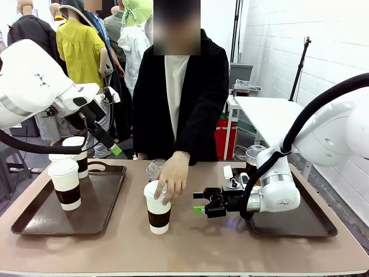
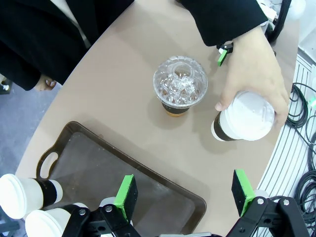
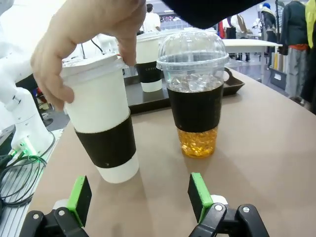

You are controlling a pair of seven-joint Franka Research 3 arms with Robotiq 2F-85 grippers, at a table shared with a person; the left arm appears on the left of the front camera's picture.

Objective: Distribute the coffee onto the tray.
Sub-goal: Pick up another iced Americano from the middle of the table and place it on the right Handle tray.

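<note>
Before R end effector (image 3: 140,195): hand (image 3: 94,29) on paper cup (image 3: 101,133), dome cup (image 3: 195,98).

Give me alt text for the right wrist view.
A person's hand grips the top of a white paper cup with a dark sleeve, standing on the tan table just ahead of the open right gripper. Beside it stands a clear dome-lidded cup of amber drink; a tray holding another paper cup lies behind.

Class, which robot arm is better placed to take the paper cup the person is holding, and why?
Right. The right gripper sits low, open, aimed at the paper cup; the left gripper hangs higher, above the left tray.
</note>
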